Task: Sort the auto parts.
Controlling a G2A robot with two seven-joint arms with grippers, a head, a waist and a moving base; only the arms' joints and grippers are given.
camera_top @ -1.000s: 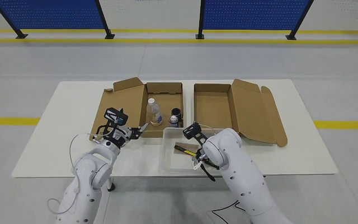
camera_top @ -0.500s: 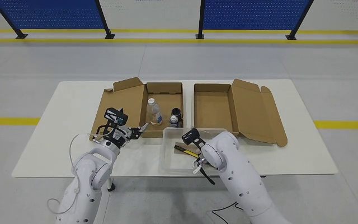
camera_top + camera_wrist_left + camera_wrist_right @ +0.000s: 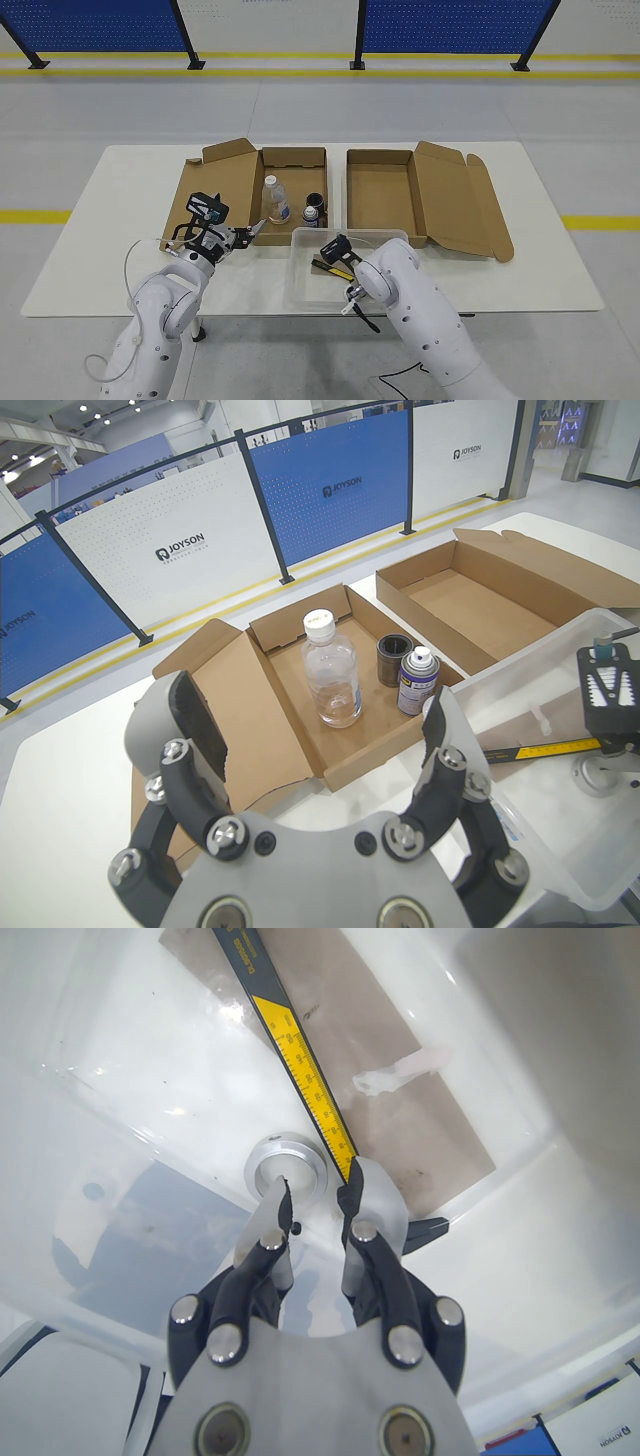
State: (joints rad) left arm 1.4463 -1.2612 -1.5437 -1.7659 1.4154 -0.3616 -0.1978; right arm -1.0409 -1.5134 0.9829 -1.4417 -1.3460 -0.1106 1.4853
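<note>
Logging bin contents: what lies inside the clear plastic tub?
A silver metal ring, a black-and-yellow caliper and a small clear plastic scrap; the right gripper hides part of the caliper's head.

The caliper (image 3: 305, 1063) is black with a yellow, black-ticked scale, the ring (image 3: 252, 1168) silver, the bin (image 3: 125, 1053) milky white, both boxes (image 3: 475, 605) brown, the spray can (image 3: 417, 680) blue.
</note>
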